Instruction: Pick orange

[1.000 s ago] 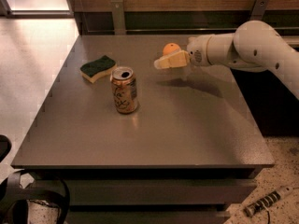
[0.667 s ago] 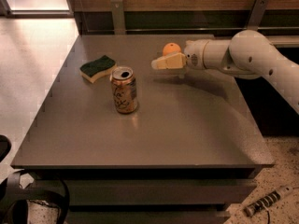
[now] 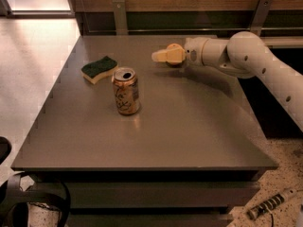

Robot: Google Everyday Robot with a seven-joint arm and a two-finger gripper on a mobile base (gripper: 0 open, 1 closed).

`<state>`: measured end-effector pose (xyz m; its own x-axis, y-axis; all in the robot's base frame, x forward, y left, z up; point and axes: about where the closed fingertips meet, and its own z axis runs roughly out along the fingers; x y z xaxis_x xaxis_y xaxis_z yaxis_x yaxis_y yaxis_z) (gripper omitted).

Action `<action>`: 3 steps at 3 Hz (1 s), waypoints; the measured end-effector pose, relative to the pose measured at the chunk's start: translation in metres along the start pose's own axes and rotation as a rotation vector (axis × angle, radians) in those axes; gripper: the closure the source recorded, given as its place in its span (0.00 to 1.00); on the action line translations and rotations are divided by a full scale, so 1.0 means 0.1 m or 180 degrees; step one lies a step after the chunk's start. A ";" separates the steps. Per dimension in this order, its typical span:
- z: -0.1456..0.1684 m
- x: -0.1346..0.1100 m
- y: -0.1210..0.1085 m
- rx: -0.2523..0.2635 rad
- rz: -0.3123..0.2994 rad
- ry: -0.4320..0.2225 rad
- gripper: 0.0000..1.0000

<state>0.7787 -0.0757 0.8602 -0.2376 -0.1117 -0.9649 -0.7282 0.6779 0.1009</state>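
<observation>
The orange (image 3: 174,47) is a small round fruit at the back middle of the grey table (image 3: 189,126). Only its top and a little of its bottom edge show, behind the pale yellow end of my gripper (image 3: 161,56). The gripper reaches in from the right on the white arm (image 3: 246,56), level with the orange and right against it, just above the tabletop. Most of the orange is hidden by the gripper.
An orange-and-tan drink can (image 3: 126,91) stands upright left of the table's centre. A green and yellow sponge (image 3: 99,69) lies behind it to the left. A wooden wall with metal brackets runs behind the table. A tool lies on the floor (image 3: 270,205) at the lower right.
The arm has shifted slightly, and the gripper sits lower around the orange, covering more of it. The orange, can and sponge have not moved.
</observation>
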 end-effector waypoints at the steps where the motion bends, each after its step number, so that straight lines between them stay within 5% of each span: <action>1: 0.03 0.07 0.01 -0.0007 -0.0026 -0.0001 0.00; 2: -0.04 0.22 0.03 0.0020 -0.0069 0.0051 0.18; 3: 0.00 0.23 0.06 -0.0001 -0.0065 0.0054 0.49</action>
<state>0.7688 -0.0741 0.8391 -0.2334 -0.1378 -0.9626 -0.7333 0.6751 0.0812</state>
